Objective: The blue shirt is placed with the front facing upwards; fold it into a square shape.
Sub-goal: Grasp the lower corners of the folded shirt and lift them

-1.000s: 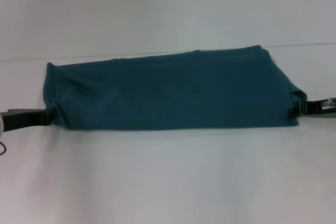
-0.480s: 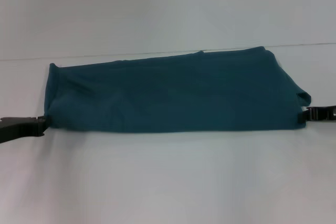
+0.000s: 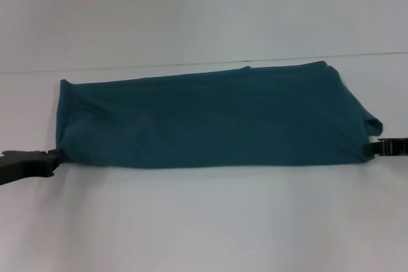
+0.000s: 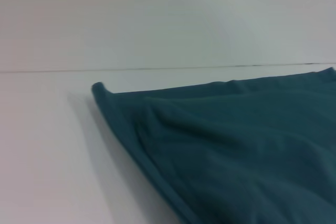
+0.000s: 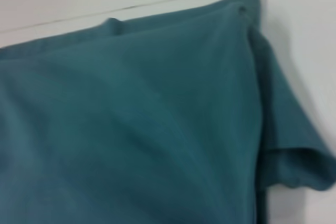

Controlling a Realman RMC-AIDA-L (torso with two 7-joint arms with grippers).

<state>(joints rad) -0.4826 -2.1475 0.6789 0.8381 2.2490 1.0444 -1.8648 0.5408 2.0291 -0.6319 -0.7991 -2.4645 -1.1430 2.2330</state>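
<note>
Shirt (image 3: pixel 210 119), one, blue, folded lengthwise on table (image 3: pixel 204 221), between two grippers, fingers closed.

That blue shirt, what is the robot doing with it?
The robot is folding the blue shirt, which lies on the white table as a long band. The left gripper is at its left near corner and the right gripper at its right near corner. No lettering shows on top, and one sleeve pokes out on the right.

A plain white tabletop (image 3: pixel 204 221) lay before me, a thin dark seam running across it from side to side, and the pale, unmarked top went on flat beyond that seam.
</note>
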